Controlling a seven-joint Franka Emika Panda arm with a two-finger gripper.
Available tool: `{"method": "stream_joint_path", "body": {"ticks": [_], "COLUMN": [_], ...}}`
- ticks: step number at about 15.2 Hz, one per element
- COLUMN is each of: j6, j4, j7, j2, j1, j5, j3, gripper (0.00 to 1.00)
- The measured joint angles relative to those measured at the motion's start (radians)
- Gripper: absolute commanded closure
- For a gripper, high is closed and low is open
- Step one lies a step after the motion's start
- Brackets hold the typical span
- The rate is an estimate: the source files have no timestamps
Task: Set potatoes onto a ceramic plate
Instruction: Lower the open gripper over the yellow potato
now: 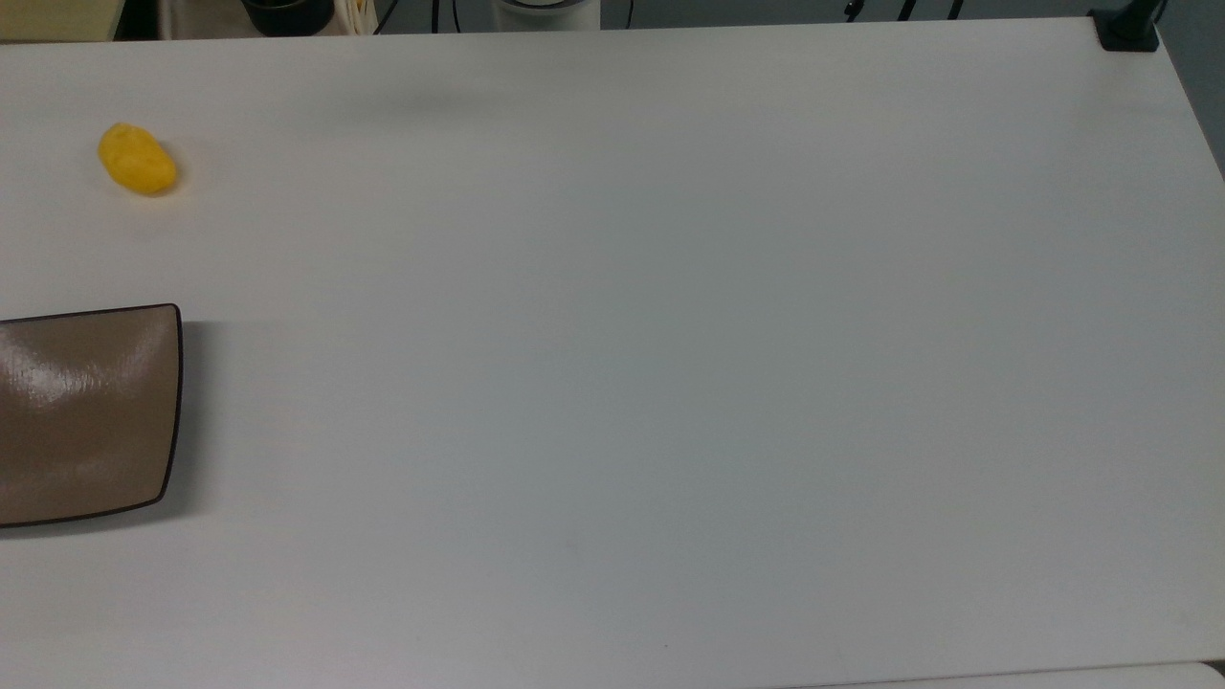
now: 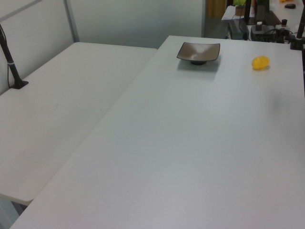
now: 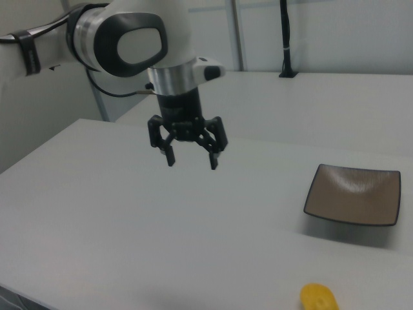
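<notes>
Glossy tan-brown squarish ceramic plate (image 1: 86, 416) cut off at top view's left edge. Gripper (image 3: 191, 161) spread wide, empty, pointing down above white worktop (image 3: 129, 219), well apart from plate; small yellow lumpy potato (image 3: 318, 298) nearer plate.

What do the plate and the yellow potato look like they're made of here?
Plate: looks like glazed ceramic, since its tan-brown surface is glossy with bright light reflections and has a thin dark rim. Potato: probably plastic or foam, given its uniform bright yellow colour and smooth matte skin without shine; its real material cannot be confirmed.

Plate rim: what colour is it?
Dark, near black, around the glossy tan-brown plate; clearest in the top view.
</notes>
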Motion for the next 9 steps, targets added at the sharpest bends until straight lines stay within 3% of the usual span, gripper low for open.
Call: {"method": "stream_joint_path", "body": {"ticks": [4,9], "j6": [0.076,0.214], "j4": [-0.001,-0.006], "j7": [-0.096,-0.271], "j2": [0.011,0.091], "j1": [-0.04,-0.089], "j5": [-0.032,-0.034], "j3": [-0.064,-0.127], "gripper": [0.0,0.0]}}
